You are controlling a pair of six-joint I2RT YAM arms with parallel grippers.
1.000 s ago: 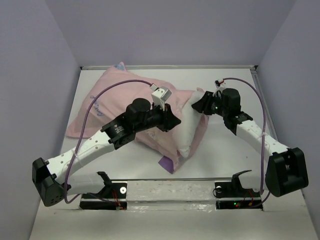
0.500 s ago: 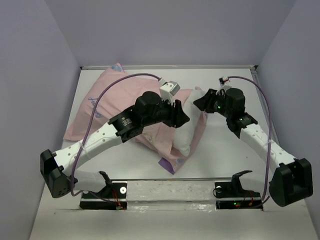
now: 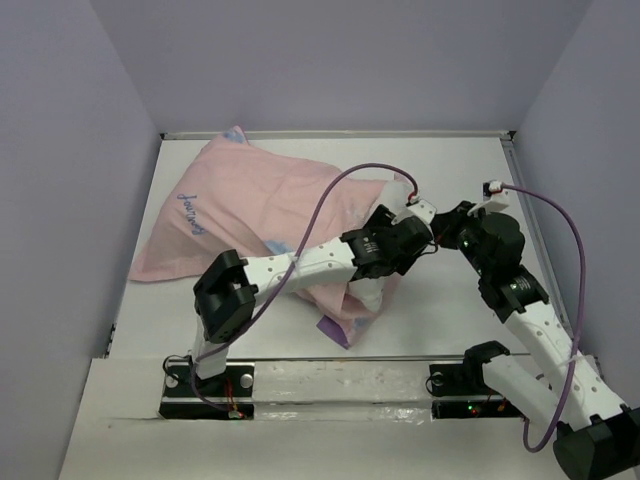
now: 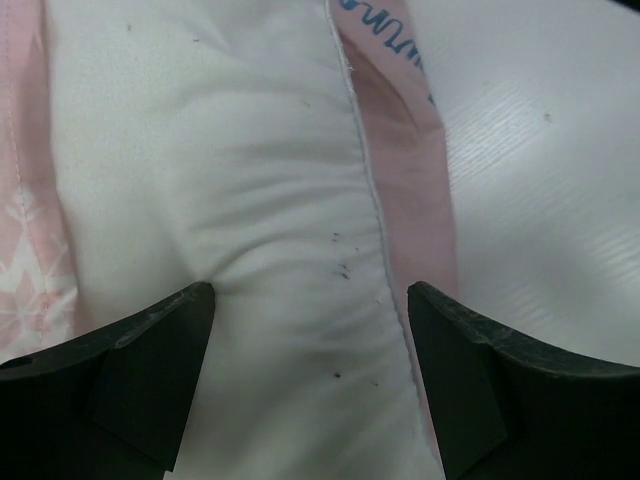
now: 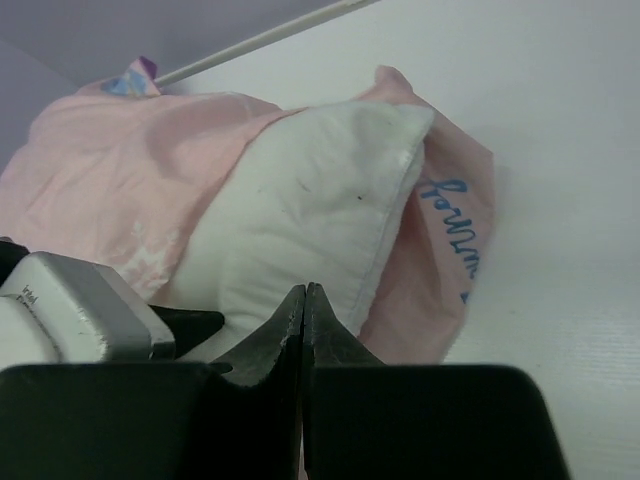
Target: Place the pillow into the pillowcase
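You have the plump white fabric pillow [image 5: 310,190] mostly inside the thin pale pink pillowcase with blue lettering [image 3: 250,200], which lies across the left and middle of the white table [image 3: 450,180]. One white end of the pillow pokes out of the case's open mouth on the right, with the pink hem running along both sides of it. Your left gripper [image 4: 310,295] is reaching over that exposed end with its jaws spread wide, the black fingers [image 4: 150,370] set on either side of a creased patch of pillow. Your right gripper [image 5: 304,300] sits just beside the case's mouth, jaws pressed together, with nothing visible between them
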